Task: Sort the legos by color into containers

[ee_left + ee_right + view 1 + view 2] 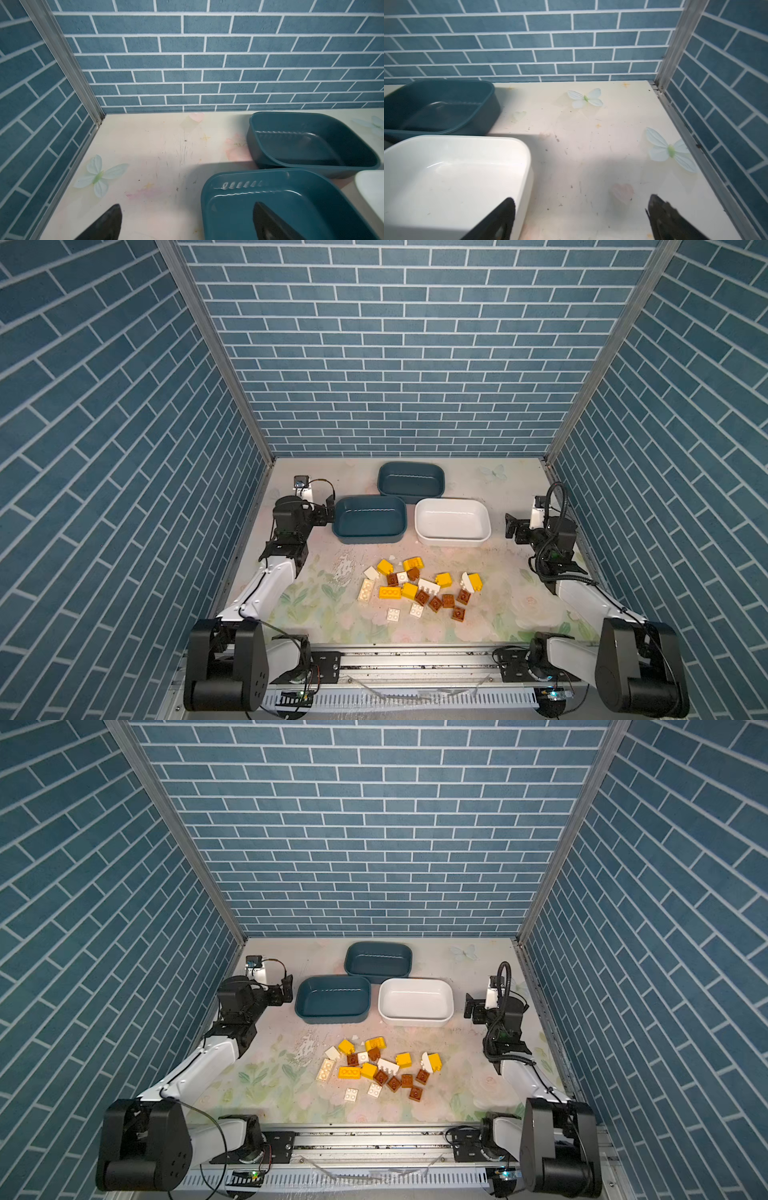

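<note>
Both spread wide now: my left gripper (329, 511) sits just beside the near teal tub (368, 538), my right gripper (510, 526) near the white tub (453, 541); legos (419, 589) lie clustered on the table (332, 626), nearer me.

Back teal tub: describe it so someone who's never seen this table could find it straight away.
On the table, three empty tubs sit beyond the legos, toward the brick wall. The front teal tub and the white tub stand side by side. The back teal tub sits alone behind them, nearest the wall, straddling the gap between them.
</note>
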You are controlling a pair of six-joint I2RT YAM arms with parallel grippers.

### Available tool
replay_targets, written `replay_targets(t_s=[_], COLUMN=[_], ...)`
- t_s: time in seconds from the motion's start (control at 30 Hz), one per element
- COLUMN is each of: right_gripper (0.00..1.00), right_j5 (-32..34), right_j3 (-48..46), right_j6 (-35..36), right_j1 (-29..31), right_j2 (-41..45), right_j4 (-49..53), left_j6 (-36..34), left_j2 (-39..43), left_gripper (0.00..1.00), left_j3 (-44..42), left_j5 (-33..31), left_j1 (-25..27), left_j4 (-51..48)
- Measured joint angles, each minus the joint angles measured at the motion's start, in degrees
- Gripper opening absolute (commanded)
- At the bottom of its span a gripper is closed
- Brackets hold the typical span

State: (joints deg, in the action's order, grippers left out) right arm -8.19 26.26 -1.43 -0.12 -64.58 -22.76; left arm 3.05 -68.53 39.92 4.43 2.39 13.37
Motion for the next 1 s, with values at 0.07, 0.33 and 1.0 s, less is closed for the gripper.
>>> replay_targets(t_s=[0.07, 0.33, 1.0], right_gripper=[0.99, 0.99, 0.99], right_j5=[-2.1, -9.2, -14.3], right_j3=[1.7, 8.3, 14.6], right_j6=[0.4, 1.5, -1.4], right_j1=[1.4, 8.6, 26.5], right_j2=[3.0, 12.5, 16.0], right_j4=[5.8, 26.3, 52.5], left_j6=[2.8, 8.7, 20.1], left_j2=[0.2, 1.0, 8.0], left_gripper=[1.0, 1.0, 0.87], left_j3=[3.5, 11.5, -2.4], left_j5=[-1.2, 0.4, 6.6], left_j1=[1.5, 8.1, 31.2], left_j4=[-7.0, -35.3, -55.3])
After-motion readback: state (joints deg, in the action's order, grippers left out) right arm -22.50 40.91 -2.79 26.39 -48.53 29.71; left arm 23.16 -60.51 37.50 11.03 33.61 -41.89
